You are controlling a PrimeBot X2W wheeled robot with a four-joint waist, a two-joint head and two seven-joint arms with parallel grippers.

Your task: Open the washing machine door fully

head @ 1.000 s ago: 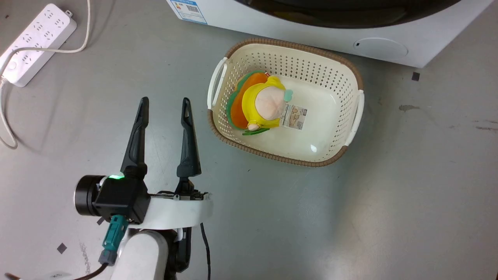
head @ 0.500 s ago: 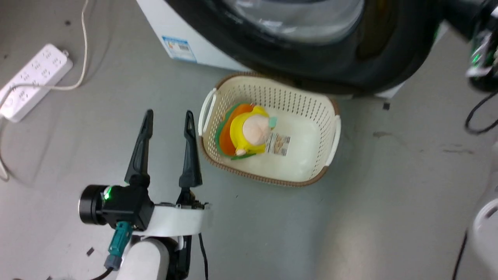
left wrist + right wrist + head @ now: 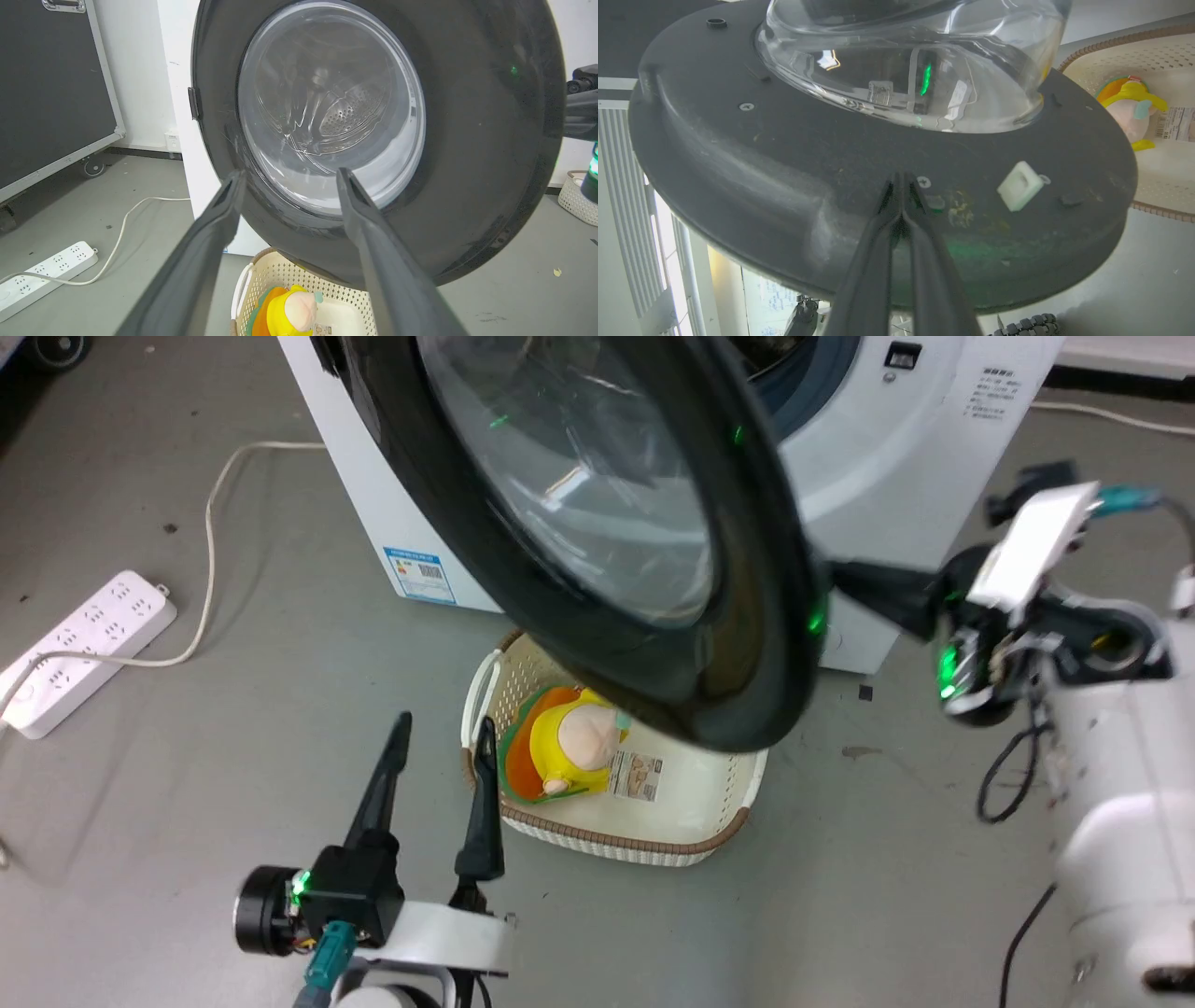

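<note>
The washing machine door [image 3: 597, 523], glossy black with a clear glass bowl, stands swung out from the white washing machine [image 3: 896, 457] and hangs above a basket. My right gripper [image 3: 845, 581] reaches in behind the door's free edge. In the right wrist view that right gripper [image 3: 901, 179] is shut, tips against the door's dark inner face [image 3: 784, 154] below the glass bowl [image 3: 915, 60]. My left gripper [image 3: 439, 733] is open well above the floor, in front of the door's outer face [image 3: 467, 140] and apart from it; the left gripper [image 3: 289, 173] holds nothing.
A cream perforated basket [image 3: 653, 821] with a yellow and orange plush toy [image 3: 569, 747] sits on the floor under the door. A white power strip [image 3: 84, 653] and its cable lie to the left. The blue-grey drum opening [image 3: 803, 383] shows behind the door.
The head camera has tilted up, bringing the swung-out door, the machine's front and my right arm into view. The left gripper stays open in about the same pose.
</note>
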